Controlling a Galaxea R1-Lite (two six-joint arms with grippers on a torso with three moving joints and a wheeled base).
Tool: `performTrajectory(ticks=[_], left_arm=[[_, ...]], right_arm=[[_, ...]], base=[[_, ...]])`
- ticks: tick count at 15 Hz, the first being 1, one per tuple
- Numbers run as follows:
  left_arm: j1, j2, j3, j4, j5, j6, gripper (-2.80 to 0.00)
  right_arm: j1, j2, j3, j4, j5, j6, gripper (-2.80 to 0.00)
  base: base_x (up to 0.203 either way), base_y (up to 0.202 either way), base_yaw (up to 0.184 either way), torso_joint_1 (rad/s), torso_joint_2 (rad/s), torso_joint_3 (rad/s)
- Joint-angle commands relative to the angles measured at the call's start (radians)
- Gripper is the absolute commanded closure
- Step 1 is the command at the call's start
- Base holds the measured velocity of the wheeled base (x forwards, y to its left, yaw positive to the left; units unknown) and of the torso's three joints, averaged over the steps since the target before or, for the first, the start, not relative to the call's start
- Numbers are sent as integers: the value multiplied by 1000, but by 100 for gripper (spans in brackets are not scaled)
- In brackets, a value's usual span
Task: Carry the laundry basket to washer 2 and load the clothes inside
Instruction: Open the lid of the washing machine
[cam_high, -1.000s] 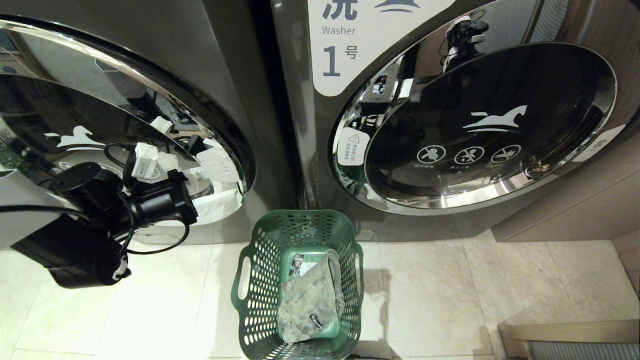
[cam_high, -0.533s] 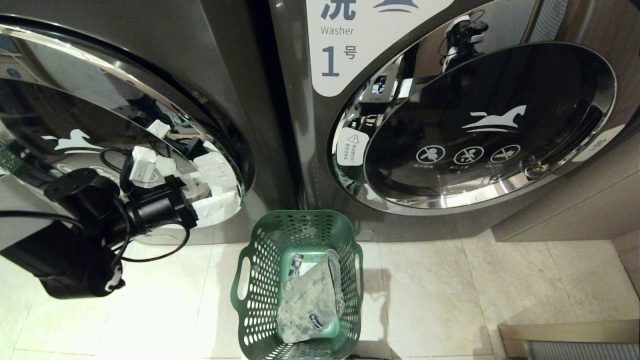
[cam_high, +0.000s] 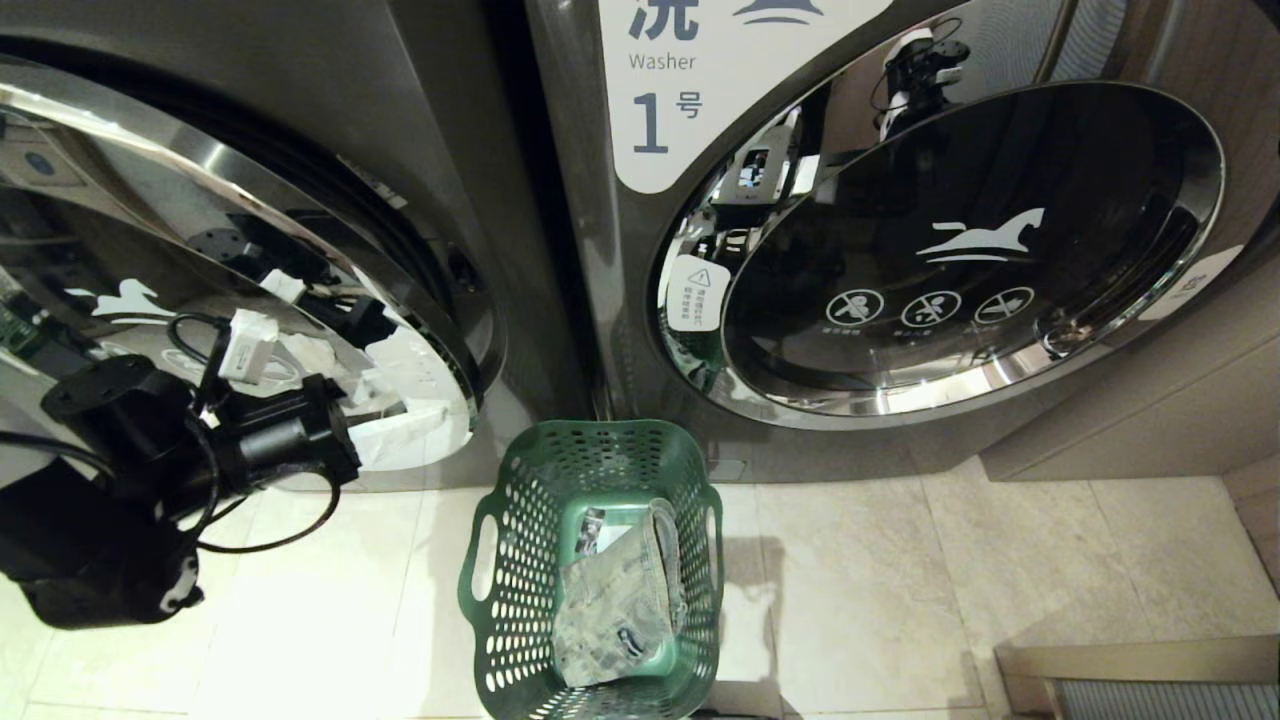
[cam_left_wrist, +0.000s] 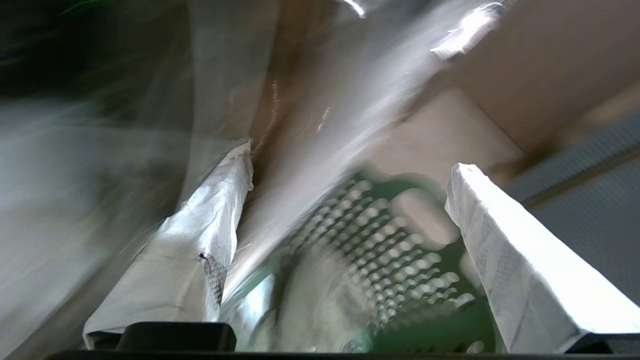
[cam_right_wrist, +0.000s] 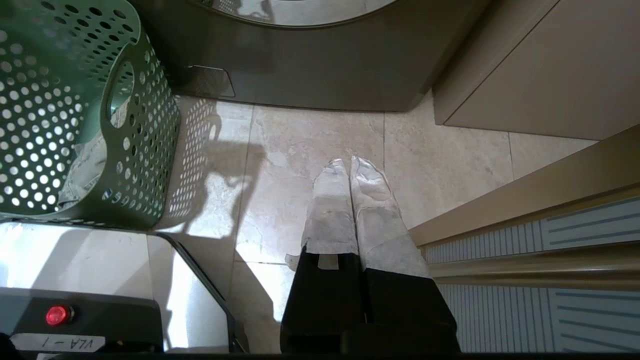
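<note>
My green plastic laundry basket with round holes (cam_high: 590, 570) sat on the pale tiled floor (cam_high: 880, 590), just in front of the gap between two big grey washing machines. Inside it lay a crumpled grey-green piece of clothing (cam_high: 620, 595), down at the bottom. The basket stood upright.

The washer on my right had a white label with a big number 1 (cam_high: 650, 95), and its round dark glass door with a shiny ring (cam_high: 950, 250) was closed. The washer on my left had a shiny round door (cam_high: 250, 270) that stood a little way out from its front.

My left pincer (cam_left_wrist: 345, 225) was down low beside that left door, off to the left of the basket. Its two white-wrapped fingers (cam_left_wrist: 505, 270) were spread wide apart and held nothing. Between them I could see the green basket, all blurry.

My right pincer (cam_right_wrist: 351, 165) hung over the floor, to the right of the basket and apart from it. Its two white-wrapped fingers (cam_right_wrist: 330, 210) were pressed tight together with nothing between them.
</note>
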Motion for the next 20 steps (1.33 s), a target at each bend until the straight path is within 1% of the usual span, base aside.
performTrajectory(ticks=[1, 2, 3, 4, 5, 7, 8, 9, 11, 13, 14, 15, 16, 17, 19, 20], left_arm=[[70, -20, 23, -15, -2, 0, -280], [99, -20, 24, -15, -29, -10, -280], [103, -14, 25, -15, -18, 3, -280], [103, -16, 37, -15, 14, 28, -280], [106, -26, 46, -15, 36, 35, -280], [156, -79, 53, -15, 37, 30, -280], [184, -120, 68, -15, 35, 16, -280], [211, -179, 92, -15, 34, -11, -280], [256, -366, 150, -15, 38, -92, -280], [325, -619, 199, 6, 42, -173, -280], [369, -756, 211, 38, 45, -218, -280], [418, -900, 212, 73, 53, -276, -280], [464, -1027, 197, 97, 74, -335, -280], [509, -1125, 154, 106, 106, -390, -280], [568, -1226, 3, 104, 157, -469, -280], [595, -1237, -39, 105, 178, -495, -280]], right_arm=[[0, -1, 0, 0, 1, -1, 0], [0, -1, 0, 1, 1, -1, 0], [0, -1, 0, 0, 1, -1, 0], [0, -1, 0, 1, 1, -1, 0], [0, -1, 0, 0, 1, -1, 0], [0, -1, 0, -1, 1, -1, 0], [0, -1, 0, 1, 1, -1, 0], [0, -1, 0, 0, 1, -1, 0], [0, -1, 0, 0, 1, -1, 0], [0, -1, 0, 1, 1, -1, 0], [0, -1, 0, 1, 1, -1, 0], [0, -1, 0, 1, 1, -1, 0], [0, -1, 0, 1, 1, -1, 0], [0, -1, 0, -1, 1, -1, 0], [0, -1, 0, 1, 1, -1, 0], [0, -1, 0, 0, 1, -1, 0]], base=[[0, 0, 0, 0, 0, 0], [0, 0, 0, 0, 0, 0], [0, 0, 0, 0, 0, 0], [0, 0, 0, 0, 0, 0], [0, 0, 0, 0, 0, 0], [0, 0, 0, 0, 0, 0], [0, 0, 0, 0, 0, 0], [0, 0, 0, 0, 0, 0], [0, 0, 0, 0, 0, 0], [0, 0, 0, 0, 0, 0], [0, 0, 0, 0, 0, 0], [0, 0, 0, 0, 0, 0], [0, 0, 0, 0, 0, 0], [0, 0, 0, 0, 0, 0], [0, 0, 0, 0, 0, 0], [0, 0, 0, 0, 0, 0]])
